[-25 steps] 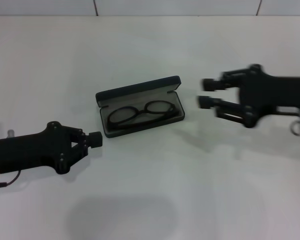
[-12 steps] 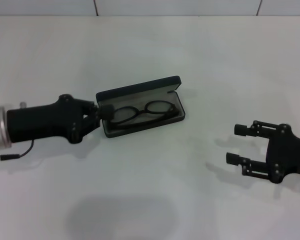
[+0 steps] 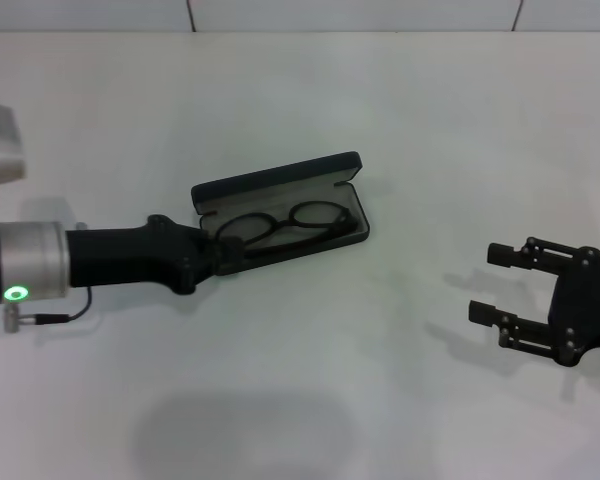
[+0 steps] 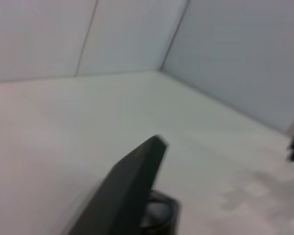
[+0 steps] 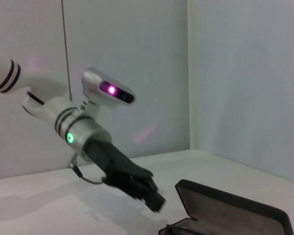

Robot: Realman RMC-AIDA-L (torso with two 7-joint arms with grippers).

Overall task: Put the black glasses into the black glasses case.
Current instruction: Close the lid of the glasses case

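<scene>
The black glasses case (image 3: 280, 181) lies open at the table's middle, its lid raised at the back. The black glasses (image 3: 292, 222) rest inside on the grey lining. My left gripper (image 3: 230, 255) is shut, and its tip lies over the case's left front corner, by the left lens; whether it touches I cannot tell. My right gripper (image 3: 495, 284) hangs open, well off to the right of the case and nearer to me. The left wrist view has the case lid (image 4: 137, 181) close up. In the right wrist view, the left gripper (image 5: 148, 192) sits beside the case lid (image 5: 230, 211).
The white table (image 3: 310, 400) ends at a tiled wall (image 3: 360, 14) along the back. A black cable (image 3: 50, 318) hangs under the left wrist, near its green light.
The left gripper has advanced rightward from the table's left to the case's left front corner. The right gripper has drawn back from beside the case to the near right, still open.
</scene>
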